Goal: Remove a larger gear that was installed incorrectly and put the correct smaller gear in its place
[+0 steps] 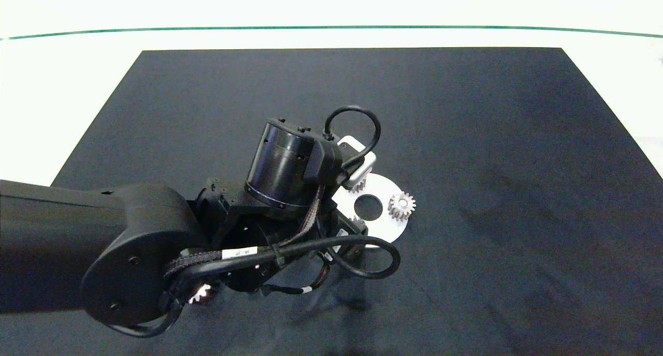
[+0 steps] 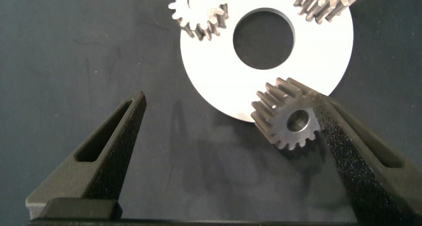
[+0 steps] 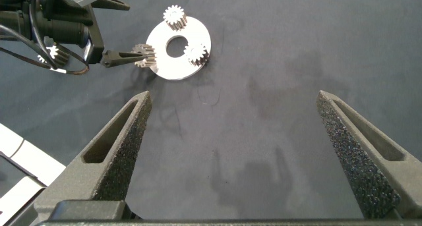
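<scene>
Found the left gripper [image 2: 229, 97] spread wide and gripping nothing; saw the smaller gear [image 2: 290, 117] lying inside its span, hard against one finger [image 2: 349, 143] and well apart from the other, tilted over the rim of the white disc [image 2: 217, 81], bore pointing roughly up. Judged a closing squeeze would need recentring toward that finger first. Noted the right gripper [image 3: 234, 101] also wide open, empty, much farther from the disc.
</scene>
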Tool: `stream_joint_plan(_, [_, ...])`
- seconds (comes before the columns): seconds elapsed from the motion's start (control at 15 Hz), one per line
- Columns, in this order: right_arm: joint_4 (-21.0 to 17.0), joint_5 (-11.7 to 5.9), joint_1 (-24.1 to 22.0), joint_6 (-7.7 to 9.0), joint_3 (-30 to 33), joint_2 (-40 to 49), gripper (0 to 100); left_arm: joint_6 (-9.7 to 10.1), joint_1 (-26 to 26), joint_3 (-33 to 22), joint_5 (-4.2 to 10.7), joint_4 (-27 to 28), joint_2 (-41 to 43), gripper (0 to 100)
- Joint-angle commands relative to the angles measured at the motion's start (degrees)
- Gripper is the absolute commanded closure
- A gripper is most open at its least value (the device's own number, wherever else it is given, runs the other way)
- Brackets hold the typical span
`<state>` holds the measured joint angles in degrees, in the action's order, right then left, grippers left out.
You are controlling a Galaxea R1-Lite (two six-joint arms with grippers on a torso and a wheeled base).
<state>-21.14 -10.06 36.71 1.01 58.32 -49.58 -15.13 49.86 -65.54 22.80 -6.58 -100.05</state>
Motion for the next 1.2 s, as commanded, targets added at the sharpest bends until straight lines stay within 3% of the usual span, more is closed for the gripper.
stream_joint_plan(0.07, [-0.13, -0.05, -0.06, 0.04, -0.05, 0.1, 0, 0.01, 0.06, -0.03, 0.23, -0.01, -0.76, 0])
stream_joint_plan(0.6, [-0.39, -0.05, -0.06, 0.04, -0.49, 0.54, 0, -0.34, -0.38, -0.03, 0.23, -0.01, -0.5, 0])
stream_joint_plan(1.2, [-1.01, -0.05, -0.14, 0.04, -0.4, 1.06, 0, -2.36, -3.01, -2.4, 0.23, 0.08, -0.59, 0])
